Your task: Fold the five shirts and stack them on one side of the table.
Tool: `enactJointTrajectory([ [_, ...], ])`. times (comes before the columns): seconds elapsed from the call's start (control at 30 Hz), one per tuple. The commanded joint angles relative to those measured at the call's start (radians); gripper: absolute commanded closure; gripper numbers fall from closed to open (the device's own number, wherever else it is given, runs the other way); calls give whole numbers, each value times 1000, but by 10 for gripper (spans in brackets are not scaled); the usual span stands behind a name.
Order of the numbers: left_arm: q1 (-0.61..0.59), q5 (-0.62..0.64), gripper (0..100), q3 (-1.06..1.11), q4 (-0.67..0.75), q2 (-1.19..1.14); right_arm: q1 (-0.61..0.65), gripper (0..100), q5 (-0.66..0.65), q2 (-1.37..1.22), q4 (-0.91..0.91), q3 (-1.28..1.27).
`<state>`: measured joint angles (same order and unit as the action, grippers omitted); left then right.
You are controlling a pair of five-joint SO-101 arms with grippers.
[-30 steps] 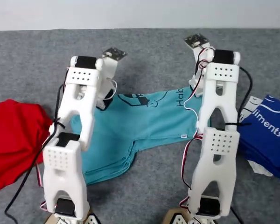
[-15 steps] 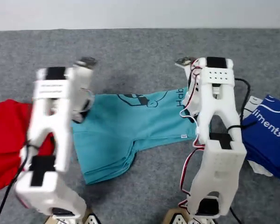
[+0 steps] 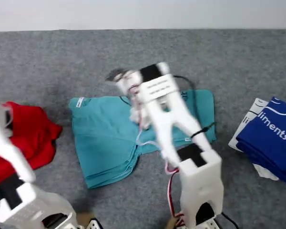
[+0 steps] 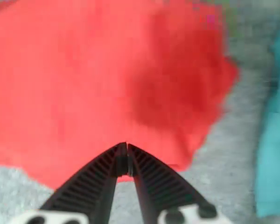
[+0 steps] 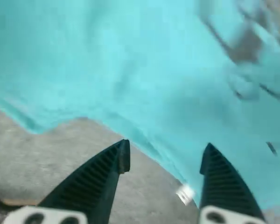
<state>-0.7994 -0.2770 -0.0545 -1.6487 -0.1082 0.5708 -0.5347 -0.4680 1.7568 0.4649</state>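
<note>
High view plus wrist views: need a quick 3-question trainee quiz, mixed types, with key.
1. True or false: the right pincer is open over the teal shirt.
2. Which shirt is the shut left pincer over? A red shirt; B teal shirt; C green shirt.
3. Fill in: the blue shirt rests on a ___ one.
Key: 1 true; 2 A; 3 white shirt.
</note>
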Motion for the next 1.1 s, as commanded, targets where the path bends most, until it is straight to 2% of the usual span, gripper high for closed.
enactJointTrajectory([
  [0.0, -98, -29, 994, -2, 17, -15, 153, 729, -61, 73, 41, -23],
  [0.2, -207, -37, 994, -2, 17, -32, 326, 749, -68, 168, 38, -209],
  [0.33, -252, -69, 994, -2, 12, -32, 389, 749, -66, 263, -21, -330],
  [0.63, -278, -69, 994, -2, 14, -32, 518, 748, -106, 292, -191, -479],
  [0.9, -279, -68, 994, -2, 17, -32, 536, 748, -109, 291, -489, -606],
  [1.07, -279, -66, 994, -2, 17, -32, 547, 749, -110, 291, -598, -689],
])
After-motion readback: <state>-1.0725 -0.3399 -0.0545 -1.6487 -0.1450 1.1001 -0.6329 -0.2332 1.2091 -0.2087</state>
